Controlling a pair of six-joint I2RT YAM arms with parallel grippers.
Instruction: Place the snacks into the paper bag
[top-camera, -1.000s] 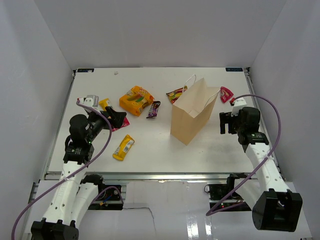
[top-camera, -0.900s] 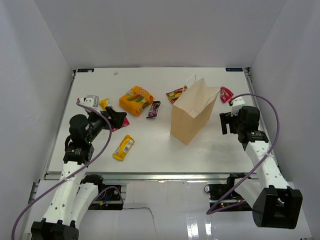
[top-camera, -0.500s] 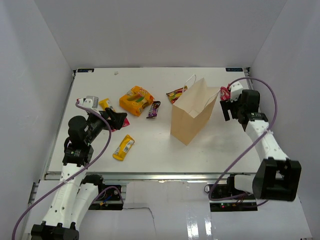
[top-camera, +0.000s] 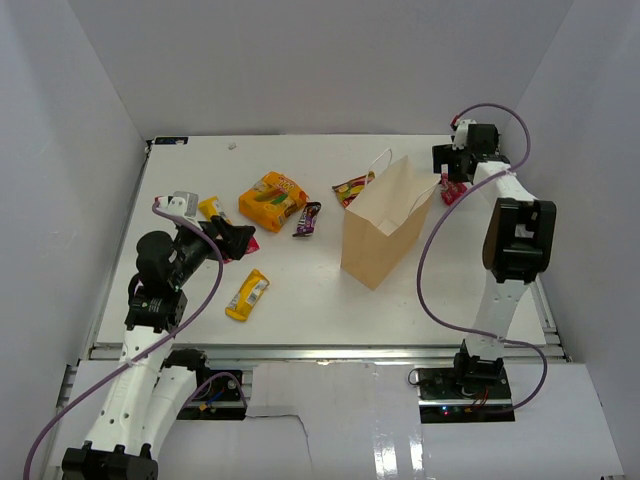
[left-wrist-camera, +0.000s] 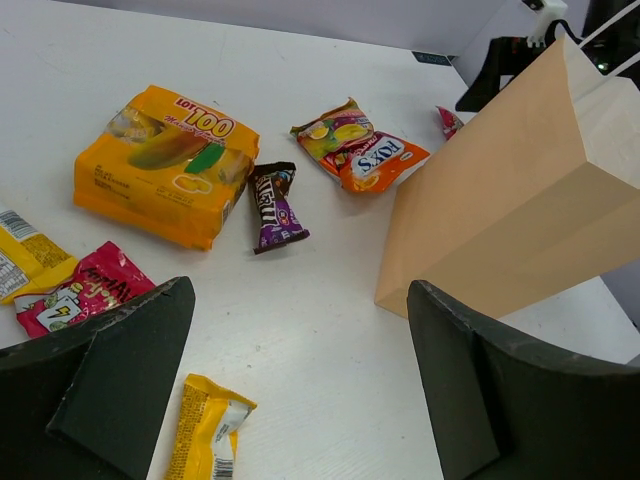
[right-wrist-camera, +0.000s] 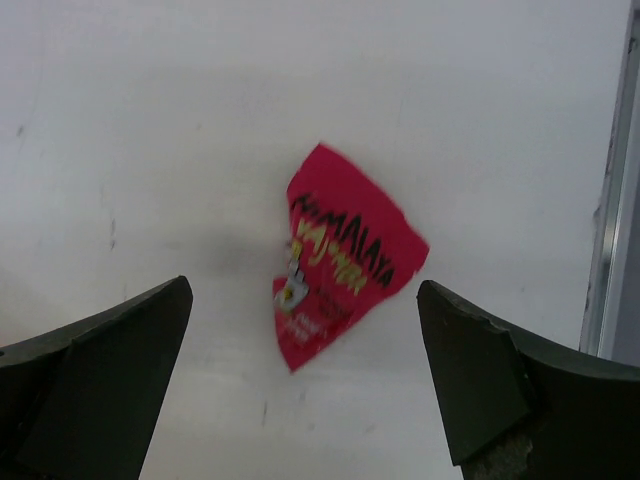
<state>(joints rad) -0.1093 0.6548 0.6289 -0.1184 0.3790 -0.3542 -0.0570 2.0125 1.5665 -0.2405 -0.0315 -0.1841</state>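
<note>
On my right arm (top-camera: 515, 235) the jaws stood spread directly above the red packet (right-wrist-camera: 340, 255) on the counter (top-camera: 300, 290) beside the paper bag (top-camera: 385, 220), its long axis roughly crossing their closing line; my left arm's (top-camera: 160, 265) jaws were spread too.

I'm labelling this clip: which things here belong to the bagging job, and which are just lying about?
Job: bag, orange pouch, purple bar, yellow bar, red packet, pink packet, orange packets, small yellow packet.
Lying about: nothing loose; only the arms' cables.
</note>
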